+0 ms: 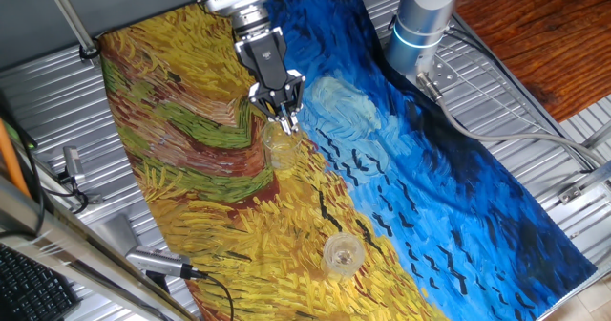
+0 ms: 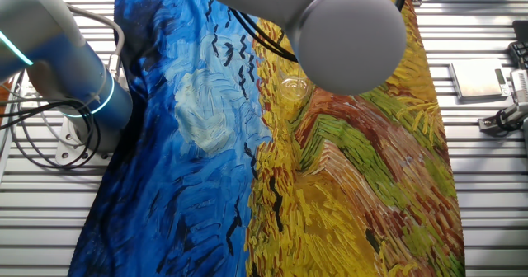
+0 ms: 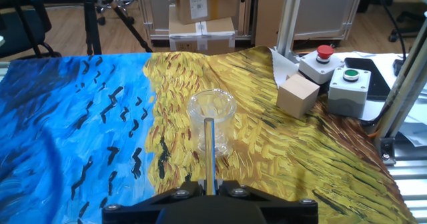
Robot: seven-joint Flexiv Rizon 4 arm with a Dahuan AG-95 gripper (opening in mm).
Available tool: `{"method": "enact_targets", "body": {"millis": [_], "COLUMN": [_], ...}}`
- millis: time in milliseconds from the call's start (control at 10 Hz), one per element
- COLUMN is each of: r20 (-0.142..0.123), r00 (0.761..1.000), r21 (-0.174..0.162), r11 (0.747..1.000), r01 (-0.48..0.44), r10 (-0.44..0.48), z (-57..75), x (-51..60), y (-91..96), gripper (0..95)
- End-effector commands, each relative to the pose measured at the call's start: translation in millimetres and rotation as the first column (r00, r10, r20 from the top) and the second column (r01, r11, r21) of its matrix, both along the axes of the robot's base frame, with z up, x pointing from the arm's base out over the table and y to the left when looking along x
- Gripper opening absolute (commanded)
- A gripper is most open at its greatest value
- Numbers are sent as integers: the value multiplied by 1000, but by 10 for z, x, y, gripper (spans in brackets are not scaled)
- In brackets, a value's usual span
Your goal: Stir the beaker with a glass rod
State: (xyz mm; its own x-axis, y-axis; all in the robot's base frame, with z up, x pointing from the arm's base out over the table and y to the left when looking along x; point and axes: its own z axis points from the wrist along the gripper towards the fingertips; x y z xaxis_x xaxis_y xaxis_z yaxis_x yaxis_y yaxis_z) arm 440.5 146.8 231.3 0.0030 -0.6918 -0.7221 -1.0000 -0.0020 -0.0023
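nothing in closed claw (image 1: 285, 113) | painted cloth (image 1: 401, 197) | cardboard boxes (image 3: 200, 11) behind

No legible text, labels, numbers or signs anywhere

I see the gripper (image 3: 210, 192) closed and empty, its metal fingers pointing at the beaker (image 3: 211, 123) on the painted cloth (image 3: 80, 131). A wooden block (image 3: 297, 96) sits by two button boxes (image 3: 337, 77)
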Motion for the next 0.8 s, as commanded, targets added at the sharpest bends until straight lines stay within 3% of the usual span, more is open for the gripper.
{"method": "enact_targets", "body": {"millis": [100, 800], "r20": [3, 7], "r00": [1000, 1000], "r21": [-1, -7], "r11": [1000, 1000], "r01": [-4, -9], "r10": [4, 9], "z": [-15, -43], "x": [8, 19], "y": [1, -3], "gripper": [0, 0]}}
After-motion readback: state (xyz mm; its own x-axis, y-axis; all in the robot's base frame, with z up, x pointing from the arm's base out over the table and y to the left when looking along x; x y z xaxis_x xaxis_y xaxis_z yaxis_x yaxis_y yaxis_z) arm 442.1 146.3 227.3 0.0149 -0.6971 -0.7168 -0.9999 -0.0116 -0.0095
